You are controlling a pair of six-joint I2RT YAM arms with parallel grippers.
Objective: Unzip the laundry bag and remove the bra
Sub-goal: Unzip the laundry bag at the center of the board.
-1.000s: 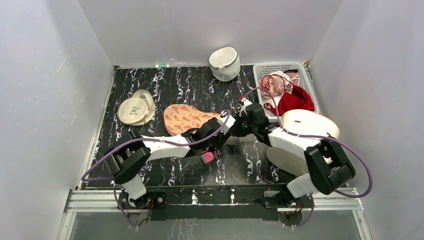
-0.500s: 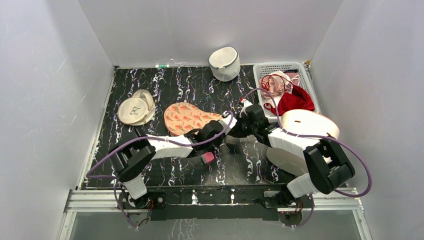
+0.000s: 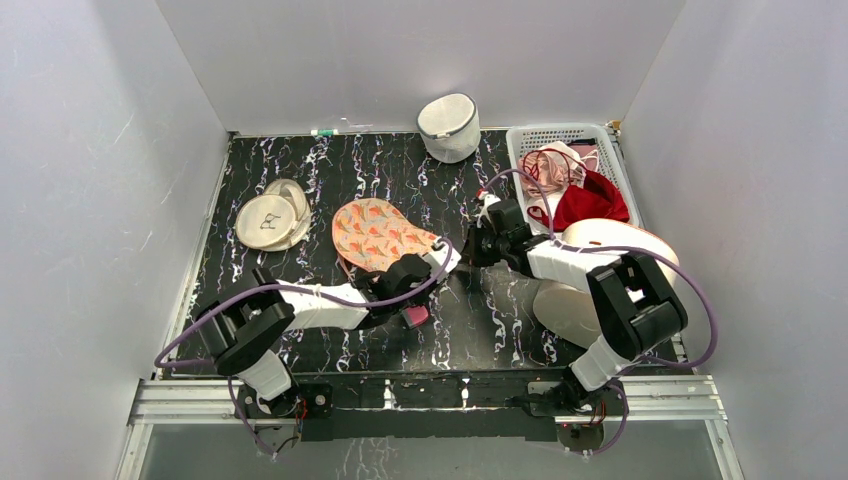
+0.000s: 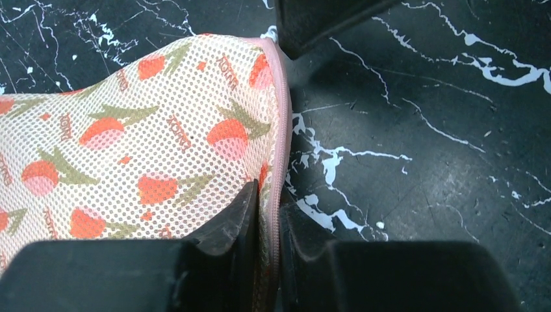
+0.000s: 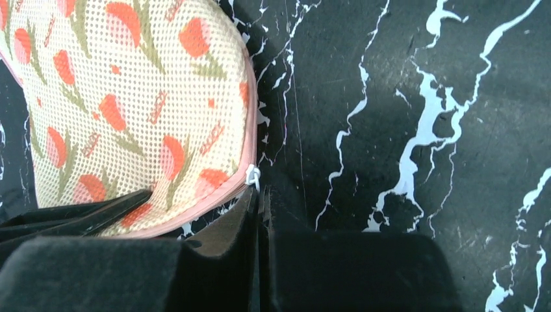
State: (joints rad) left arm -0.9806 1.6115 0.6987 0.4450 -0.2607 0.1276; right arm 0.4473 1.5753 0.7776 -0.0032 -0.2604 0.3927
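The left gripper clamps the pink zip edge of the laundry bag; the right gripper is pinched on its white zip pull.

The laundry bag lies on the table with its right end held up. The left tool meets its 4 o'clock edge, and the right tool is just beside it at 3 o'clock.

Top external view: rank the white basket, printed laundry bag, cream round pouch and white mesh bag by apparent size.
1. basket
2. laundry bag
3. cream pouch and mesh bag: they look alike, and the mesh bag sits farther back, so unranked.
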